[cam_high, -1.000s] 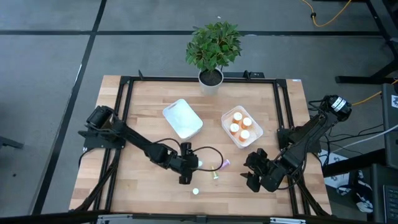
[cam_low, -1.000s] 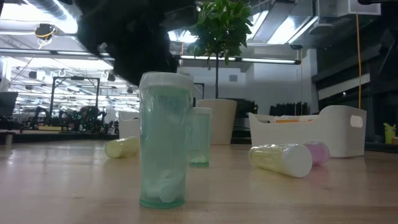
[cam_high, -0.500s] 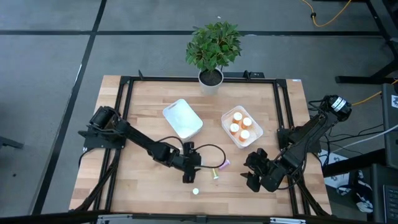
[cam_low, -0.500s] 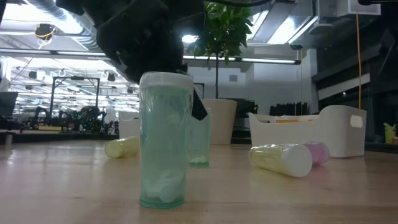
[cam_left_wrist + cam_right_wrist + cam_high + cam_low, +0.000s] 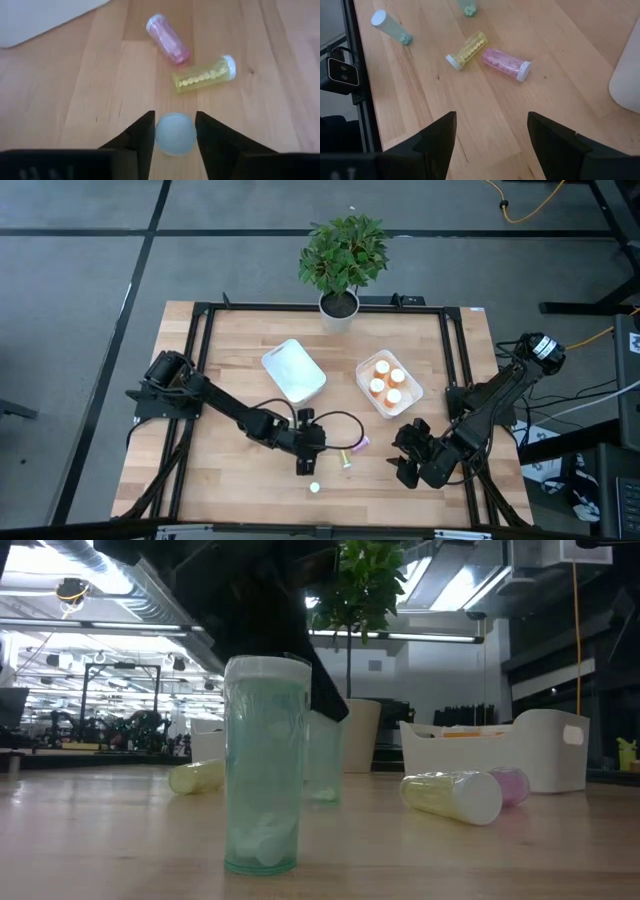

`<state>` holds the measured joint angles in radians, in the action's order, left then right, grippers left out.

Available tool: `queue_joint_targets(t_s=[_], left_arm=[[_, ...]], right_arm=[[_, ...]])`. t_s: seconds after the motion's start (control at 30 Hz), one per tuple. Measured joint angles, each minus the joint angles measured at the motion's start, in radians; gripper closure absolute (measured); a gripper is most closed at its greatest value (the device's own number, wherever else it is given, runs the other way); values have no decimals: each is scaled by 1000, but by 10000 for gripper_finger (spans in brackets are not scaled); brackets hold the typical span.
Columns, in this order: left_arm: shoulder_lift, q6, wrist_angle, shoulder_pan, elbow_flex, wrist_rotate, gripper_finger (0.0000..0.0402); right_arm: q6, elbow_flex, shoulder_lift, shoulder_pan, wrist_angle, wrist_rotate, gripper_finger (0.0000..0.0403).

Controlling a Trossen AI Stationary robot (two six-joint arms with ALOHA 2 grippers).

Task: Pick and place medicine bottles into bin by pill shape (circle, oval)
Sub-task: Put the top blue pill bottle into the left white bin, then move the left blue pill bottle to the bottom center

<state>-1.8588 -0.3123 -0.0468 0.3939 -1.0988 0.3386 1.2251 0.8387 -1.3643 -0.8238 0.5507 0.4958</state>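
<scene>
Left gripper has its fingers snug around an upright teal bottle. Yellow bottle and pink bottle lie just beyond. Right gripper waits half open.

Potted plant at table far edge (upright).

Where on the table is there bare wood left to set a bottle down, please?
The table is bare along its left side, between the frame rail and the empty white bin, and between that bin and the plant pot. It is crowded at front centre, where loose bottles lie by the left end effector.
</scene>
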Motion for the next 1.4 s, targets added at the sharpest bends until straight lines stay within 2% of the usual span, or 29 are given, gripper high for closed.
queue_joint_targets(t_s=[0.23, 0.57, 0.7, 0.8, 1.27, 1.4], left_arm=[[54, 0, -16, -4, 0, 21, 328], [240, 3, -190, -56, 0, 48, 382], [257, 4, -213, -69, 0, 40, 392], [254, 8, -215, -68, 0, 39, 384], [252, -50, -258, -49, 0, 6, 291], [290, -108, -265, -20, 0, -77, 289]], right_arm=[[0, 0, 0, 0, 0, 0, 157], [0, 0, 0, 0, 0, -2, 157], [1, 0, 0, 0, 0, -1, 157], [1, 0, 0, 0, 0, -1, 157], [1, 0, 0, 0, -1, -1, 157], [1, 0, 0, 0, -1, -2, 157]])
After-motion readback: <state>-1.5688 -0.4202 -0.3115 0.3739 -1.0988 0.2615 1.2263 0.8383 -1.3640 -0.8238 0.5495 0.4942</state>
